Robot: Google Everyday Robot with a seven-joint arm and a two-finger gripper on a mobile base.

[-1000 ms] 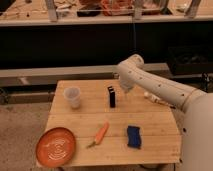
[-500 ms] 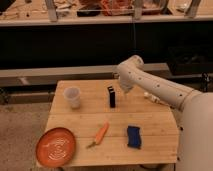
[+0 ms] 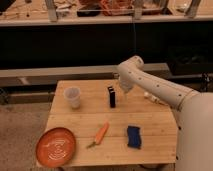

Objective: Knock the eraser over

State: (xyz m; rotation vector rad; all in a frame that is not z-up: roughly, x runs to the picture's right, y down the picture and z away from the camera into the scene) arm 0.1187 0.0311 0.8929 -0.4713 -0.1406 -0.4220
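The eraser (image 3: 111, 96), a slim black block, stands upright on the wooden table (image 3: 150, 125), near its middle back. My white arm reaches in from the right, and my gripper (image 3: 121, 93) hangs just to the right of the eraser, close beside it at about its height. I cannot see whether it touches the eraser.
A clear cup (image 3: 73, 97) stands left of the eraser. An orange carrot (image 3: 100, 134) lies in front of it. A blue sponge pad (image 3: 133, 136) lies at the front right. An orange plate (image 3: 55, 147) sits at the front left corner. A dark shelf runs behind the table.
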